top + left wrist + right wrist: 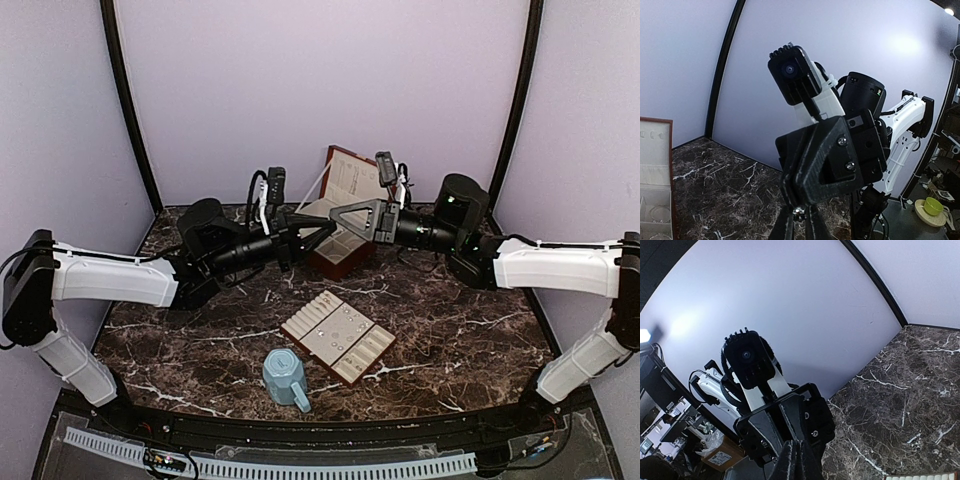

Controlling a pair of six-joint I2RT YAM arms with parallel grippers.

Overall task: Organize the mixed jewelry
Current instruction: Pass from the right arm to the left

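Beyond the mug (285, 375) and tray (300, 330) on the counter (450, 320), the open brown box (335, 262) holds the hoop (660, 214), lying flat far below the left pincer (325, 226) and right pincer (337, 216), both closed, tip to tip and equally near, with the box lid (355, 180) blocking movement rearward.
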